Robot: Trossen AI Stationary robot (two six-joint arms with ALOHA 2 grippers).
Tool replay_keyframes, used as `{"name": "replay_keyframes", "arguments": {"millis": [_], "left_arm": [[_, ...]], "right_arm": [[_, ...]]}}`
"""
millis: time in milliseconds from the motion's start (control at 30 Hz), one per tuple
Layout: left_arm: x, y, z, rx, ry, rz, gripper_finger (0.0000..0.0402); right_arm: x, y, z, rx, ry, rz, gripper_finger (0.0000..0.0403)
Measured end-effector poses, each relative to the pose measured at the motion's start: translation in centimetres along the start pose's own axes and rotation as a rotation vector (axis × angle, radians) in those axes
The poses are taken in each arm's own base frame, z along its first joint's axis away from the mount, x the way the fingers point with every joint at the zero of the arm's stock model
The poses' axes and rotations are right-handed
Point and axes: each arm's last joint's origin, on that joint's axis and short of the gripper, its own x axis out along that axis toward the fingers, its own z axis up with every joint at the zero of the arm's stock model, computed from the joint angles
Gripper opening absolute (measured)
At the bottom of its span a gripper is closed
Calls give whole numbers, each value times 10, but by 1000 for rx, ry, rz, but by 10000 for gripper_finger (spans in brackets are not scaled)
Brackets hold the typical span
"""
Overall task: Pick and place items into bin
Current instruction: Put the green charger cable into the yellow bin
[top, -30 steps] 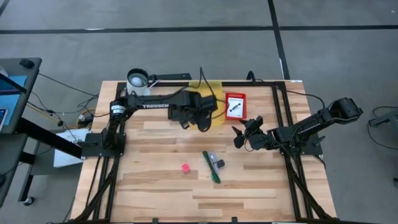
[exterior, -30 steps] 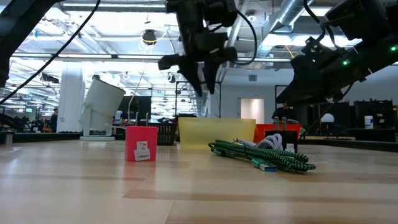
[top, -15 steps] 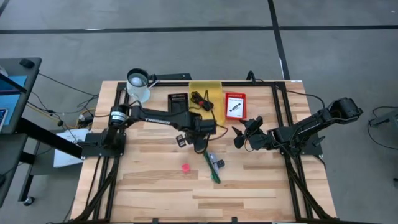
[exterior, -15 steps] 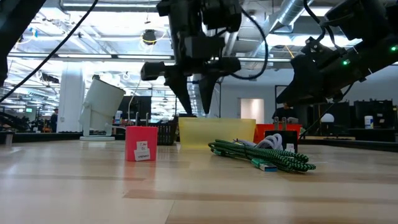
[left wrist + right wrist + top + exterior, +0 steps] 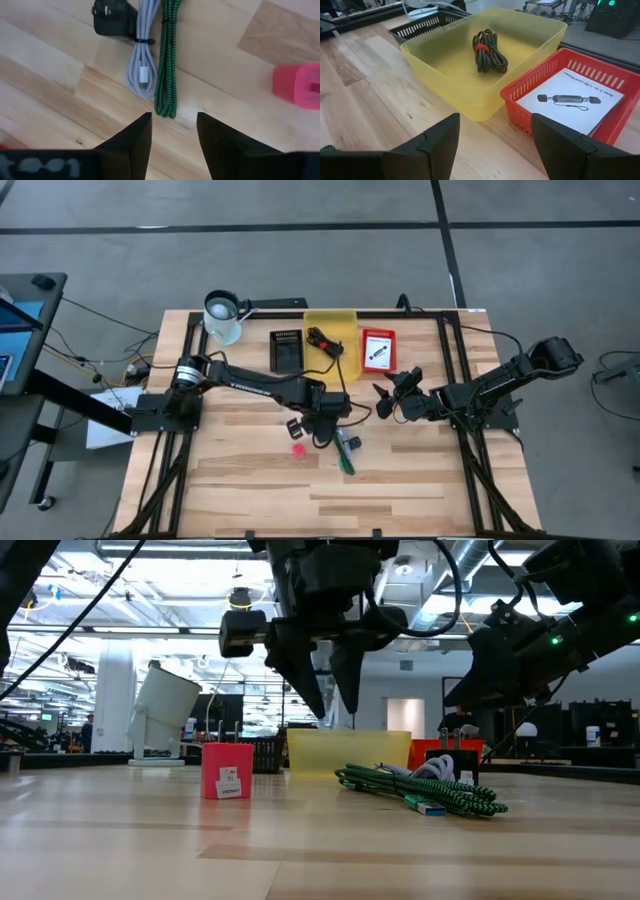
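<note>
Two cables (image 5: 159,55) just beyond L jaws

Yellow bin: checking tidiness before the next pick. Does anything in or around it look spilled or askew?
Nothing stands out. The translucent yellow plastic bin sits upright and square; the black coiled cable lies bundled inside it.

The brand name TROSSEN can be read on the left arm. The card (image 5: 570,100) in the red basket (image 5: 530,107) bears a printed line naming an Acer SD card reader; the pink block (image 5: 227,770) carries an illegible label.
</note>
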Motion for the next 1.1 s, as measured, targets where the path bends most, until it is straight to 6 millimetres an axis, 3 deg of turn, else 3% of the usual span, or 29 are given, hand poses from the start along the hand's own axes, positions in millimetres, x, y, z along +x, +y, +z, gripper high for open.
{"name": "replay_keyframes", "arguments": {"millis": [433,1100], "left_arm": [[32,-2,2,-10,36,-43,150],[33,0,4,-18,18,-16,150]], "right_arm": [[0,0,0,2,8,14,240],[0,1,0,0,10,13,240]]}}
